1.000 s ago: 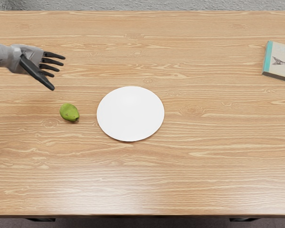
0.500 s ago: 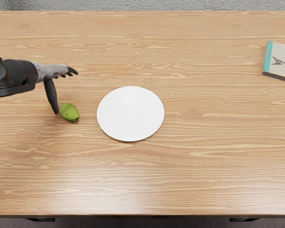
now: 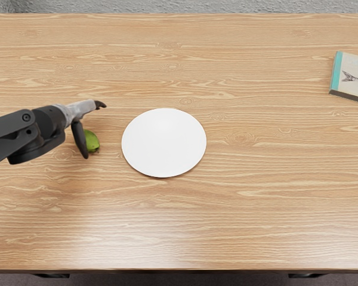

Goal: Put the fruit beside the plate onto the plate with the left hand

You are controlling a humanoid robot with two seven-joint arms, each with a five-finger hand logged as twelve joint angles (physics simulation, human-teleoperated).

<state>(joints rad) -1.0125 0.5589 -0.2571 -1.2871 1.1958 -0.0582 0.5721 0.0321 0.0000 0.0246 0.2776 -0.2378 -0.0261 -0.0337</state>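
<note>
Reach-to-grasp step noted: left hand (image 3: 79, 119) is held spread, nothing gripped, over the green fruit (image 3: 93, 142) lying near the worktop's (image 3: 256, 226) left edge, beside the plate (image 3: 164, 143); closure around the fruit is judged to be required next.

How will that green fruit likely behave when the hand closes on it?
The green fruit looks rounded and lopsided, so it may roll if nudged. Small beside the left hand, it is probably light.
</note>
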